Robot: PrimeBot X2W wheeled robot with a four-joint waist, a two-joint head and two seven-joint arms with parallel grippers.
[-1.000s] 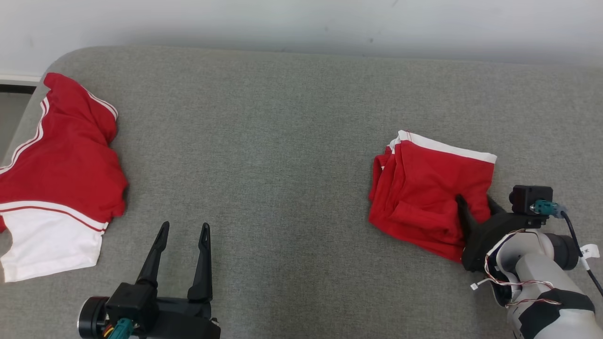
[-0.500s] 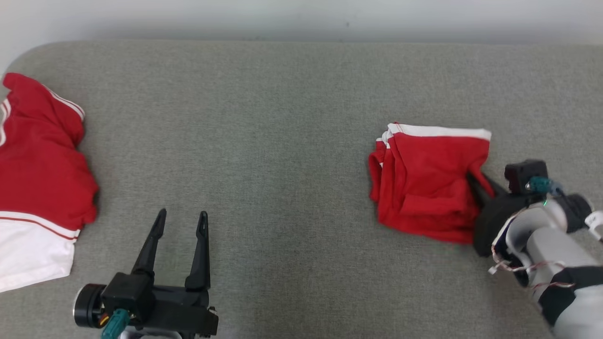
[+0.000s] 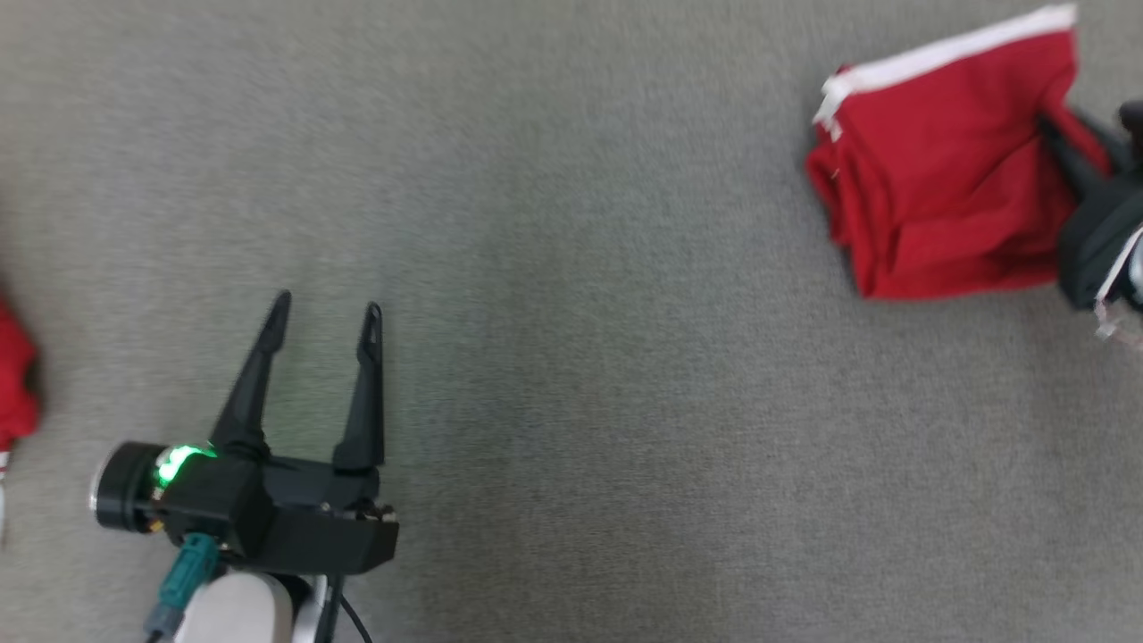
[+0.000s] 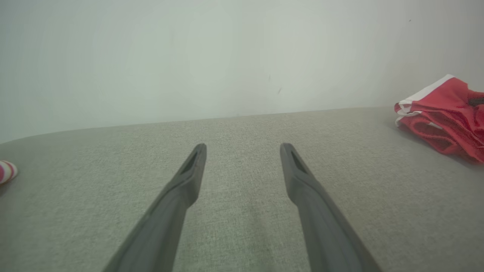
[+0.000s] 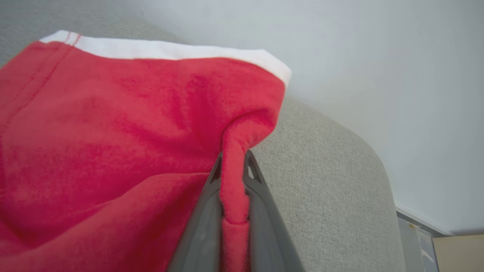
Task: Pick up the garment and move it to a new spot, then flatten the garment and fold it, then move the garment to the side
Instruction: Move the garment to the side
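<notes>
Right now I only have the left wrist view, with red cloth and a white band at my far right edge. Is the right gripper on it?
Observer: Yes. The right wrist view shows the right gripper shut on a pinched ridge of that red garment.
Operator: Which part is it gripping?
Observer: A fold of plain red cloth near a corner, below the white band, not the band itself.
Operator: How does my left gripper sit relative to it?
Observer: In the head view the left gripper is open at the lower left over the bare grey fabric surface. It is well apart from the garment at the upper right.
</notes>
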